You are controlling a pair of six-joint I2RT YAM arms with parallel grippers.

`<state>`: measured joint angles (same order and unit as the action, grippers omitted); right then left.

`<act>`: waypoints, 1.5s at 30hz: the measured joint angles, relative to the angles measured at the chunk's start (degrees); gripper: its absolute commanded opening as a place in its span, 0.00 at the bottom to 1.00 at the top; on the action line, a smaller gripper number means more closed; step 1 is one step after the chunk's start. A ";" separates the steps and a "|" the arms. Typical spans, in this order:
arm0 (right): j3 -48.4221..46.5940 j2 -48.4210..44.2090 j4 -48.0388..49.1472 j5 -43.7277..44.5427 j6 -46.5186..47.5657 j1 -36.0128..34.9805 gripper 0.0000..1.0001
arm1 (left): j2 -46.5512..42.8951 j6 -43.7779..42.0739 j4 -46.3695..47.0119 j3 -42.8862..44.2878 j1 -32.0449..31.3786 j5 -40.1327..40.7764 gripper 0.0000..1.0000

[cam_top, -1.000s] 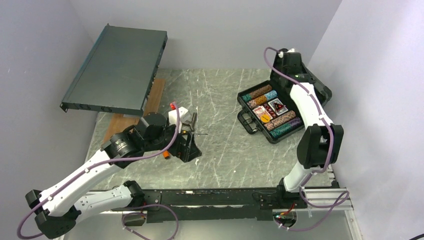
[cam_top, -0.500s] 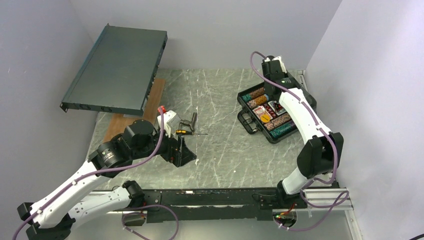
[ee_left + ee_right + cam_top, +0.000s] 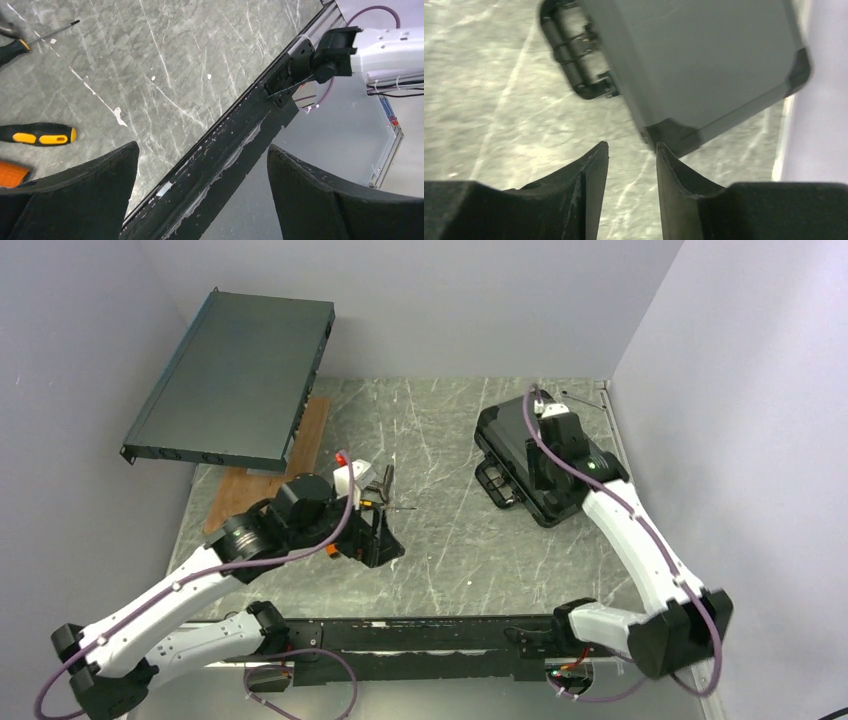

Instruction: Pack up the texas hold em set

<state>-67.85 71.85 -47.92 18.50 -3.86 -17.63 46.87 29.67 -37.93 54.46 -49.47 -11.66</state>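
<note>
Case (image 3: 510,440) sits at the far right of the surface (image 3: 440,540), close to the right wall. Its lid is down and nothing inside shows. No chips, cards, dice or buttons are visible loose on the surface in any view. The handle (image 3: 574,60) faces the middle of the surface.

Judgement: packing and lid closing look done. What may be left is fastening the latches. Whether they are snapped shut cannot be told from these views.

Right hand (image 3: 631,150): fingers a narrow gap apart, nothing between them. It is above the surface just beside the case's near corner. It is not touching the case.

Left hand (image 3: 202,147): spread wide, empty. It hangs over the near-left part of the surface, well apart from the case.

Surroundings:
- Rack (image 3: 235,375) is propped at far left over a wooden board (image 3: 268,480).
- Screwdrivers (image 3: 39,135) lie by the left hand.
- All of these are well apart from the case.

Obstructions: nothing lies between the right hand and the case front. The wall crowds the case's far side, so latch access is best from the handle side.
</note>
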 measured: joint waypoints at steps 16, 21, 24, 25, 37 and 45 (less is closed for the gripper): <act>17.57 1.29 31.17 -37.35 -23.52 17.66 0.16 | 28.59 4.96 15.13 3.21 0.02 -6.60 0.84; 17.57 6.86 39.47 -39.69 -26.25 18.32 0.14 | 39.80 7.52 19.76 8.81 0.04 -10.21 0.80; 18.73 7.43 42.40 -36.50 -27.21 19.02 0.14 | 46.56 9.22 22.16 13.57 0.33 -12.20 0.76; 19.47 7.43 43.19 -35.32 -27.56 19.10 0.14 | 48.52 10.19 23.17 14.99 0.52 -12.72 0.74; 34.12 5.27 65.24 -32.57 -36.15 19.47 0.15 | 69.22 20.65 33.79 27.58 5.95 -16.46 0.57; 37.75 4.00 70.84 -31.15 -37.38 19.47 0.16 | 78.14 25.92 38.01 33.27 5.95 -15.32 0.49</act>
<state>-30.11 75.85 22.92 -12.64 -41.23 1.85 125.01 55.59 0.08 87.72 -43.53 -26.98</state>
